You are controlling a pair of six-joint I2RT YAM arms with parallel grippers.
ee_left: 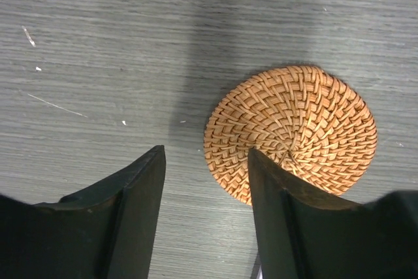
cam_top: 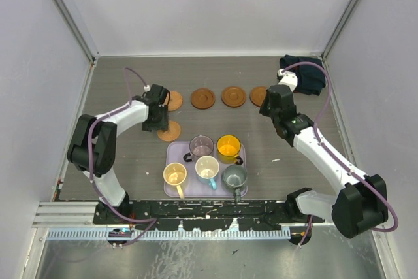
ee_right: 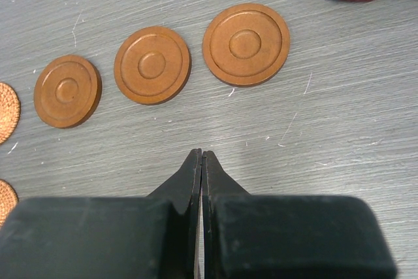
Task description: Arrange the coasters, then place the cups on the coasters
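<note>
My left claw point(ee_left: 206, 155) hangs over the grey table point(ee_left: 98, 44) at a middling width. There is a clear gap between its jaws and bare table and a bit of coaster show in it. My right-hand finger point(ee_left: 274, 213) covers the near edge of a woven coaster point(ee_left: 294, 125) that lies flat on the table, though I cannot tell whether the finger touches it. From above, this claw sits at the left edge of two woven discs. The far woven coaster point(cam_top: 175, 100) is at the left end of the back row, and the near woven coaster point(cam_top: 169, 131) lies alone, closer to the tray point(cam_top: 175, 153). The near one is the one under my finger. My right claw point(ee_right: 201, 156) is pressed tight together with nothing in it. It is poised above bare table, just short of three wooden coasters point(ee_right: 152, 65), which run in a line with small gaps between them. In the overhead view, its head hides part of the rightmost one. A dark cloth point(cam_top: 310, 80) is bunched in the far right corner. All five cups stand together on the lavender tray near my bases, none of them on a coaster. The purple cup point(cam_top: 201, 144) and orange cup point(cam_top: 228, 147) are at the back. The cream cup point(cam_top: 175, 174), white cup point(cam_top: 208, 168) and grey-green cup point(cam_top: 234, 176) are in front.
</note>
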